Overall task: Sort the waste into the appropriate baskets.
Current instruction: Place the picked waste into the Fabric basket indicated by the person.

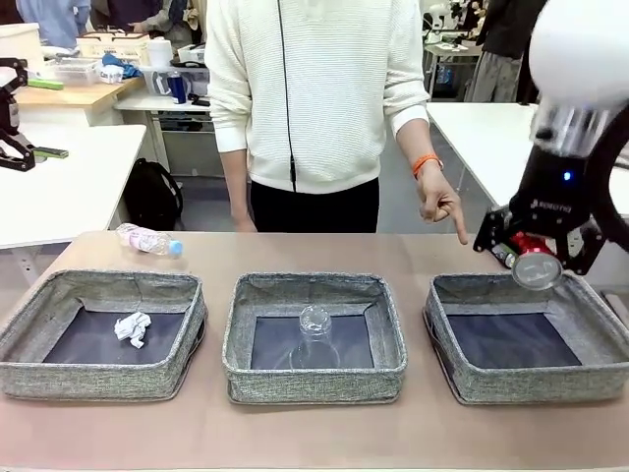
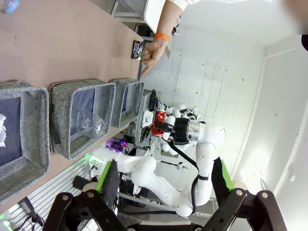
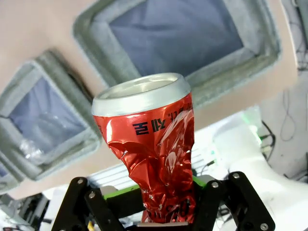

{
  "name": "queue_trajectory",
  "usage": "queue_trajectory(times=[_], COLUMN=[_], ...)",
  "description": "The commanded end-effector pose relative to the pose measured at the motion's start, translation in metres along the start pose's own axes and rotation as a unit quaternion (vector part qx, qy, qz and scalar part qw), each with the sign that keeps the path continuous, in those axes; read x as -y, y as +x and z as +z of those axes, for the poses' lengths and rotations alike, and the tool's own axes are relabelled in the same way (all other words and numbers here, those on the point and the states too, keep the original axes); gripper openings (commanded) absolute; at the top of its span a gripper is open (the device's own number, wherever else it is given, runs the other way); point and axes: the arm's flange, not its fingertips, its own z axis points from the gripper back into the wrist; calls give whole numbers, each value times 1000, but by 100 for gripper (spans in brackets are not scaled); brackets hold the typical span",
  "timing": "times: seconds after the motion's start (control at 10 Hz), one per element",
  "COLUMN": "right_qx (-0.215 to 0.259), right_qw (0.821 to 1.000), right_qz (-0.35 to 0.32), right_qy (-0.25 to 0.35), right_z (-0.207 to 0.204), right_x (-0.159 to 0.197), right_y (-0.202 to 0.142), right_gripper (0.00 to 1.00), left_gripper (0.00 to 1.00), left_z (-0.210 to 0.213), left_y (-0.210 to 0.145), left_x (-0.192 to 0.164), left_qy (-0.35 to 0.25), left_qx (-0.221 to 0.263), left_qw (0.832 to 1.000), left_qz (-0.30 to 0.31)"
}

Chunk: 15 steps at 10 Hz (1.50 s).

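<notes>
Crushed red can (image 3: 155,144) in right tool (image 1: 536,254), above right basket's (image 1: 531,385) rim.

A tan-topped table (image 1: 314,251) carries three grey woven baskets in a row along its near edge, with narrow gaps between them: the left basket (image 1: 98,379) toward the near left corner, the middle basket (image 1: 314,383) at the centre of that edge, and the right basket (image 1: 531,388) toward the near right corner. A clear bottle (image 1: 147,240) with a blue cap lies on its side near the far left corner, behind the left basket. A dark can (image 2: 137,49) sits by the far edge toward the right corner.
</notes>
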Motion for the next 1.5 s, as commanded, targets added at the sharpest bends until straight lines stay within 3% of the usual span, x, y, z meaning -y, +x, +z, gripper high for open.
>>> queue_trajectory(times=[0.0,0.2,0.5,0.6,0.7,0.8,1.0,1.1,1.2,1.4], right_qx=[-6,-29,-21,-17,-11,-9,-3,-1,2,4], right_qw=[999,999,1000,1000,1000,1000,1000,1000,1000,1000], right_qz=[27,24,9,3,6,0,-2,-4,-4,-4], right_qy=[-20,-14,-10,-9,-4,-1,6,6,8,12], right_z=[-28,-48,-52,-54,-54,-53,-51,-51,-50,-50], right_x=[11,24,24,24,23,23,24,24,23,23], right_y=[38,50,52,54,54,53,53,53,52,52], right_gripper=[10,10,10,46,69,100,100,92,100,100], left_gripper=[100,100,100,100,100,100,100,100,100,100], left_z=[1,1,1,1,1,1,1,1,1,1], left_y=[-2,-2,-2,-2,-2,-2,-2,-2,-2,-2], left_x=[3,3,3,3,3,3,3,3,3,3], left_qy=[-7,-7,-7,-7,-7,-7,-7,-7,-7,-7], left_qx=[-2,-2,-2,-2,-2,-2,-2,-2,-2,-2], left_qw=[1000,1000,1000,1000,1000,1000,1000,1000,1000,1000], left_qz=[-3,-3,-3,-3,-3,-3,-3,-3,-3,-3])
